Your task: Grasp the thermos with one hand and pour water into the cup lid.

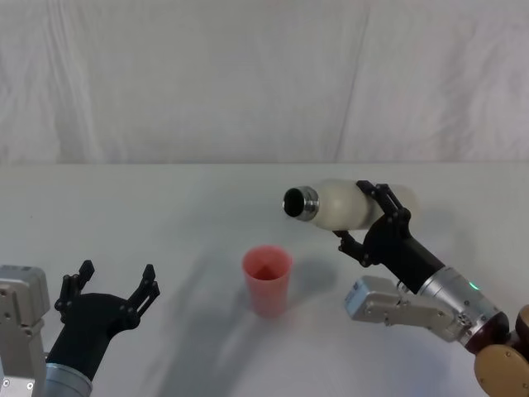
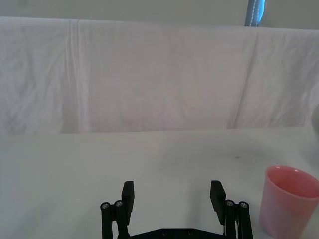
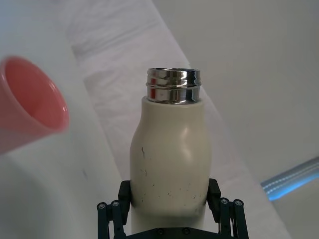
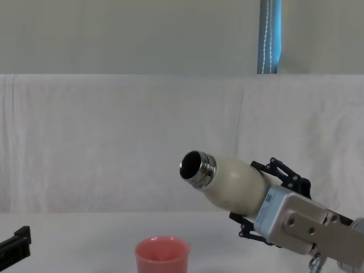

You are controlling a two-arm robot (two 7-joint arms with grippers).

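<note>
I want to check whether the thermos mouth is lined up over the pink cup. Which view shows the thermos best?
The chest view: the thermos shows side-on, lifted and tipped, its open mouth above and right of the cup lid. The head view gives it from above, partly hidden by the right gripper. The right wrist view shows its scuffed body and steel neck.

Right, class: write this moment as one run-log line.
right pincer: shut on thermos, tipped sideways above table | neck toward cup lid | cup lid: upright on table | left pincer: open, idle
</note>
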